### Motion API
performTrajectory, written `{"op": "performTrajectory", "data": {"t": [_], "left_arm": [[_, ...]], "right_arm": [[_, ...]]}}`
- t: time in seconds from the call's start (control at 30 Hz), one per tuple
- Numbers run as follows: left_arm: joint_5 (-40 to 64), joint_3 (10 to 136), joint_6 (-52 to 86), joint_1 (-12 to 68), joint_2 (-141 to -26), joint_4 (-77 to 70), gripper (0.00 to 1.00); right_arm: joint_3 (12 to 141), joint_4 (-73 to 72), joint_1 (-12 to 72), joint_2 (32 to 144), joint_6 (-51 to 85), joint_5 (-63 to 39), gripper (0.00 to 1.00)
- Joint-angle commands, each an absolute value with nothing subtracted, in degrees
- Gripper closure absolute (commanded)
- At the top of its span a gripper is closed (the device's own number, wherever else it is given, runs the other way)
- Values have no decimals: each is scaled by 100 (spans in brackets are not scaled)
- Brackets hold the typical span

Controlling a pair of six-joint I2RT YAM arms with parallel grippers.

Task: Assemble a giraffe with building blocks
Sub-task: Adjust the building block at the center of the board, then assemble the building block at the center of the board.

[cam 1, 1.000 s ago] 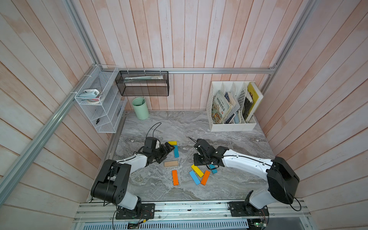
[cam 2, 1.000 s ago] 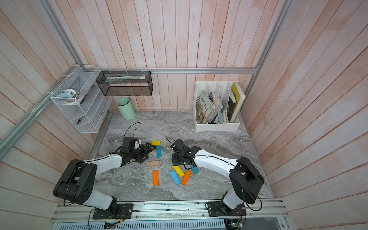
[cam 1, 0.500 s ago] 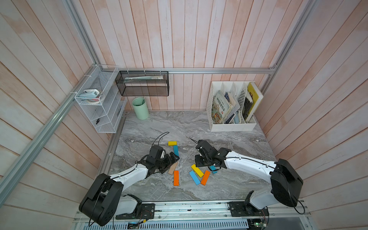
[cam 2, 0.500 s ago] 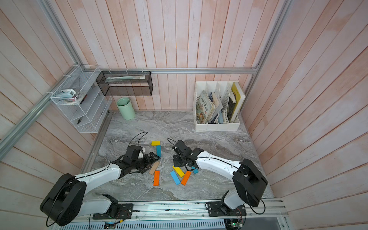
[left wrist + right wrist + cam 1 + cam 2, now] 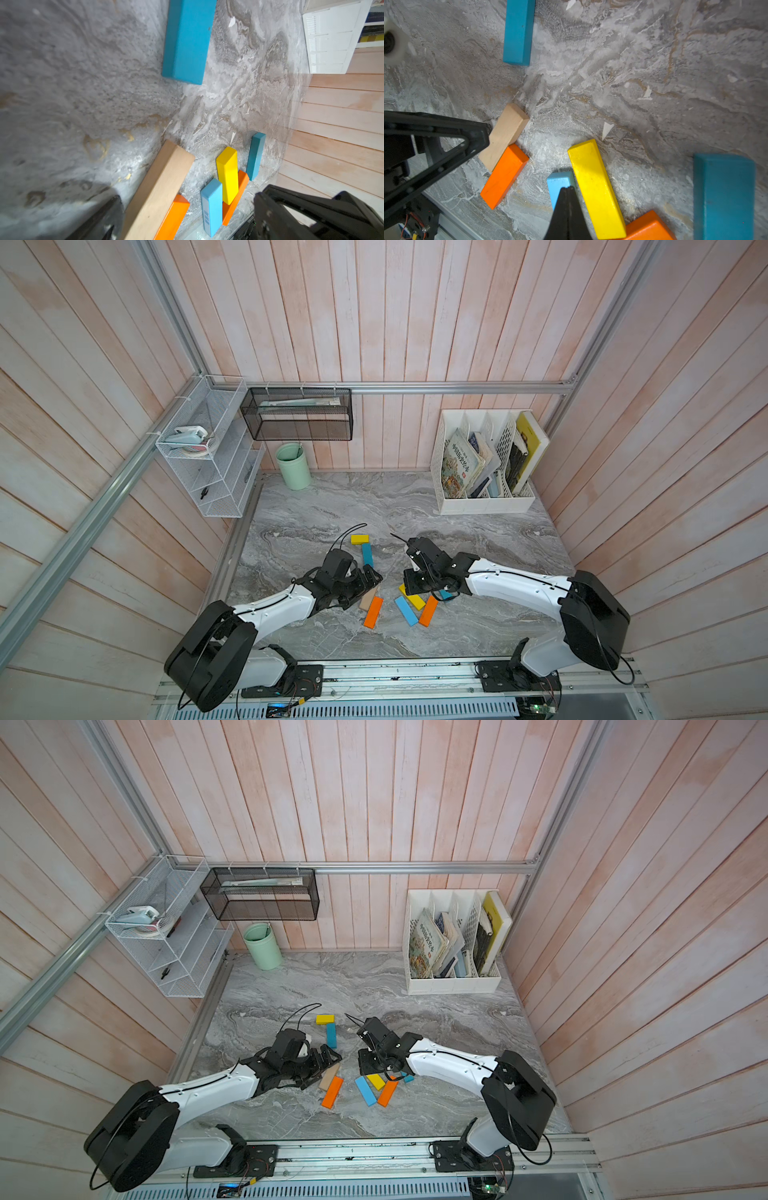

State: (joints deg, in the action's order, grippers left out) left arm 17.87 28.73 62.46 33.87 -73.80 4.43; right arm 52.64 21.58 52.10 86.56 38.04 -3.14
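Pincers, left pincer (image 5: 371,580) gaping over tan block (image 5: 506,128), right pincer (image 5: 566,192) clenched empty above light blue block (image 5: 558,181)

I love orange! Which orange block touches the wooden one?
The orange block alongside the tan block; the other orange block sits beside a yellow block.

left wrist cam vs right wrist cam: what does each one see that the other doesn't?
Left wrist only: the white file rack and the plank wall.
Right wrist only: the right hand, shut, its tips covering part of the light blue block.
Both: the open left hand, the marble table and seven blocks: lone teal block, tan block beside an orange block, light blue block, yellow block beside the second orange block, second teal block.
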Motion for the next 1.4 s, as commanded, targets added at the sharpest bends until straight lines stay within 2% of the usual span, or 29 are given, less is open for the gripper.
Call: {"op": "performTrajectory", "data": {"t": [0.0,0.27,0.3,0.33,0.4,0.5,0.93,1.37], "left_arm": [[1415,2867,6295,3427,-6822,1136,0],[1409,2461,6776,3696,-5785,1600,0],[1418,2408,6762,3717,-5742,1512,10],[1415,2354,6718,3718,-5710,1420,25],[1294,2280,6731,3718,-5686,1374,64],[1260,2271,6718,3722,-5793,1340,100],[1099,2593,6217,3718,-6100,2153,100],[1321,2360,6232,3718,-6574,1760,100]], "right_arm": [[5239,2127,5242,8648,3762,-369,100],[5163,1867,5257,8660,3738,-667,100],[5179,1753,5256,8697,3728,-810,100],[5207,1679,5256,8737,3727,-896,100],[5346,1667,5257,8861,3722,-925,100],[5536,1716,5262,9069,3680,-944,100],[5902,1276,5423,9993,3767,-1494,100],[6177,1216,5428,10453,3672,-1499,100]]}}
